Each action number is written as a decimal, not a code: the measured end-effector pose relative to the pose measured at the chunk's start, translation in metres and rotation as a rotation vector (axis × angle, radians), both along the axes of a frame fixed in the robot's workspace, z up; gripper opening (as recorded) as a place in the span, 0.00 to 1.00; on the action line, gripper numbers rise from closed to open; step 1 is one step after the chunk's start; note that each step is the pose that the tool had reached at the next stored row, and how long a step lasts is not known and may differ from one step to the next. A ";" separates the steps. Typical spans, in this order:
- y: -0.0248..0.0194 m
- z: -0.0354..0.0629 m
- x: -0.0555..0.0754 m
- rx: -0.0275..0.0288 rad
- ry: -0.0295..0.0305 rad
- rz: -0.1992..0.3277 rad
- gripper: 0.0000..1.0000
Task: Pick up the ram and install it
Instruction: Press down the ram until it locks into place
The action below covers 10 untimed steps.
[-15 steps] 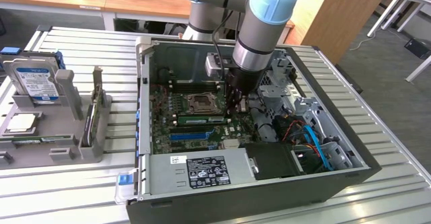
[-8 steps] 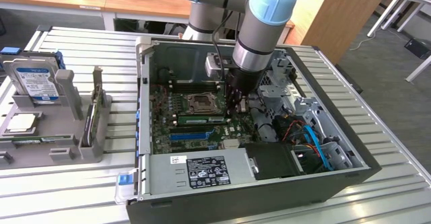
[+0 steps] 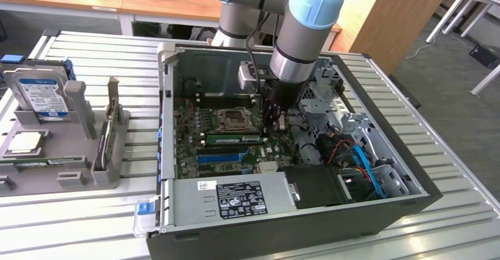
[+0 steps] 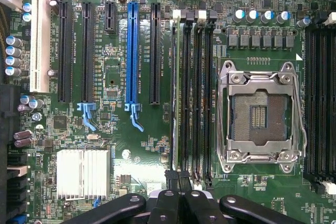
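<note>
Gripper (image 4: 178, 195): black fingers pressed together, nothing seen between them; the tips hang over one end of the memory slots.
Ram (image 4: 179, 98): seen edge-on in the wrist view as a long, thin green strip standing in one of the black slots just beside the CPU socket (image 4: 260, 116).
Ram from outside (image 3: 233, 137): a narrow green stick lying along the socket's near side, with the gripper (image 3: 275, 125) just to the exterior view's right of it; whether they touch I cannot tell.
Board: green motherboard with a blue slot (image 4: 132, 56) among black ones and a silver finned heatsink (image 4: 83, 174).
Case (image 3: 312, 228): black tower lying on its side, open on top, with a labelled power supply (image 3: 238, 198) at the near end.
Arm (image 3: 305, 31): grey tube with a light-blue cap, reaching down into the case.
Surface: slatted metal table (image 3: 449, 154).
Fixture (image 3: 47, 175): grey holder at the exterior view's left, carrying a hard drive (image 3: 41, 96).
Room: wooden desks (image 3: 156, 5) behind, grey floor.
</note>
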State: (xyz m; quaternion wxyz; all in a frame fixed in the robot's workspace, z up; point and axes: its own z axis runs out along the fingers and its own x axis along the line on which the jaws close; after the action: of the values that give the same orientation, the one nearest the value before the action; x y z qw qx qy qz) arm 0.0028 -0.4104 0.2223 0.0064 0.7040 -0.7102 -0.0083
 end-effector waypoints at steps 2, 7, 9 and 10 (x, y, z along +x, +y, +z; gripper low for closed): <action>0.0001 0.0008 0.000 0.0010 0.0001 0.000 0.11; 0.0000 0.0100 0.000 -0.0001 0.0012 0.000 0.11; 0.0000 0.0122 0.000 -0.0003 0.0012 0.000 0.11; 0.0000 0.0132 0.000 -0.0001 0.0012 0.000 0.11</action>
State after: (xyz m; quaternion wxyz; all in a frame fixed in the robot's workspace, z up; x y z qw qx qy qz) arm 0.0028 -0.4104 0.2355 0.0069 0.7039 -0.7102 -0.0087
